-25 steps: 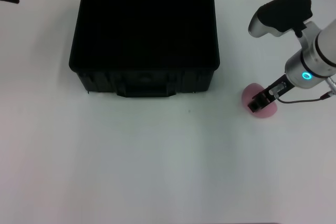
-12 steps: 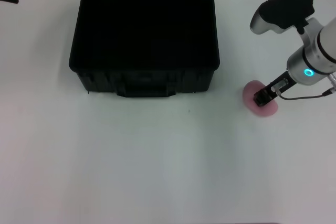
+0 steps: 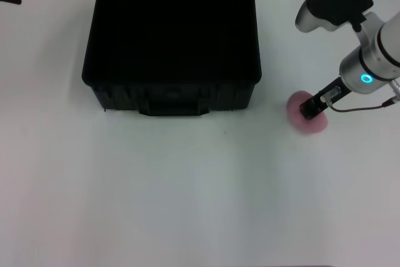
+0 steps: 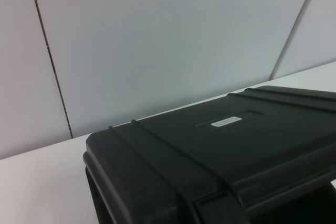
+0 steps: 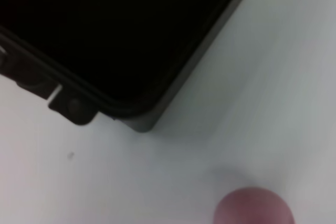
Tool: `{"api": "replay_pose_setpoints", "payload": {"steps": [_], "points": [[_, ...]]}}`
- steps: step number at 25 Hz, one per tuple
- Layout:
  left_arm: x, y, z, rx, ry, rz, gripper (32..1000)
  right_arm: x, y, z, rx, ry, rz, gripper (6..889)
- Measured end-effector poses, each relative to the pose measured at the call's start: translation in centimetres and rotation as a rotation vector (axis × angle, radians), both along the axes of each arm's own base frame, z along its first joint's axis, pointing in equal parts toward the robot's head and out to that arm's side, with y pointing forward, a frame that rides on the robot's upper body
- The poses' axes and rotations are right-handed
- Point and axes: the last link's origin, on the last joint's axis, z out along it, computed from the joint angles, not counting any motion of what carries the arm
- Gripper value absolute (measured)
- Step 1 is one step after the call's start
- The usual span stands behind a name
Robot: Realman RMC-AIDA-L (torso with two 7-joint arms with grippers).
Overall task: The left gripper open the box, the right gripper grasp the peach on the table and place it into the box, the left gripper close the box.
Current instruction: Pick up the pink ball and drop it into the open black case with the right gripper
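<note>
box [image 3: 171,48] open - right pincer [image 3: 310,109] on peach [image 3: 305,117], grip state unclear

The right tool [image 3: 310,109] has shifted slightly — peach [image 3: 305,120] nudged with it.

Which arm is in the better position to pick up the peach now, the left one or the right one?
The right. The right gripper is directly over the peach on the table, beside the open box. The left gripper is only partly seen in the head view; its wrist camera looks at the raised lid.
</note>
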Motion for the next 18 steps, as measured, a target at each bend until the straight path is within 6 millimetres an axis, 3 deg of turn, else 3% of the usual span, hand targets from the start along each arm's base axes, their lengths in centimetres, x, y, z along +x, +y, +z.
{"api": "replay_pose_setpoints", "payload": {"steps": [6,18], "points": [[-0.1,-0.1,0.1,0.004,-0.001,-0.001,387,-1.0,0.1,0.7,-0.005,0.017,0.011,66],[-0.3,-0.2,0.1,0.004,-0.001,0.005,387,-3.5,0.9,5.1,0.012,0.154,0.035,43]]}}
